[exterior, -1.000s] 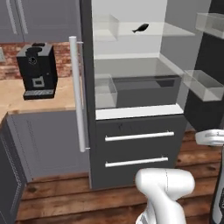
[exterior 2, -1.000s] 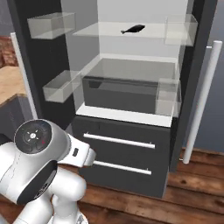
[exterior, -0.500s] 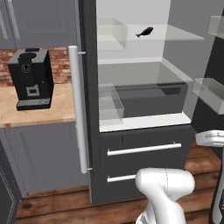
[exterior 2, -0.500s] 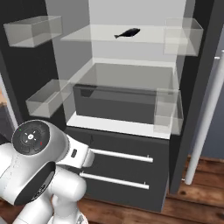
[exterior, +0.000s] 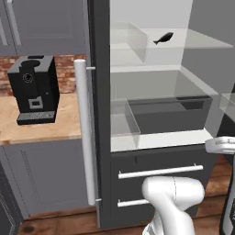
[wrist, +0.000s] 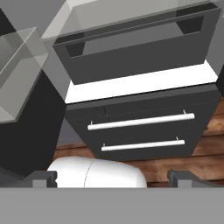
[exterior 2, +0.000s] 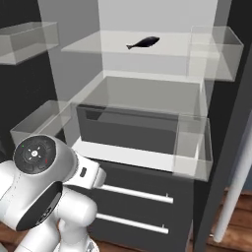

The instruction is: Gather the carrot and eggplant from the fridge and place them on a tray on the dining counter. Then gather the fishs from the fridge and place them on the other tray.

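The gripper [wrist: 111, 177] is wide open and holds nothing, its two dark finger tips set far apart low in the hand view, pointing at the fridge's [wrist: 131, 103] two drawer bars [wrist: 141, 122] and the dark bin above them. The fridge [exterior: 98, 114] stands open. One small dark fish [exterior: 163, 38] lies alone on the upper glass shelf [exterior: 202, 41], well above and apart from the gripper; seen from the right it is the same slim fish [exterior 2: 143, 43], lying lengthwise. It looks light, thin and likely slippery, so a gentle pinch across the thick middle of its body seems safest, not the narrow tail. A coffee machine [exterior: 34, 89] sits on the counter to the left
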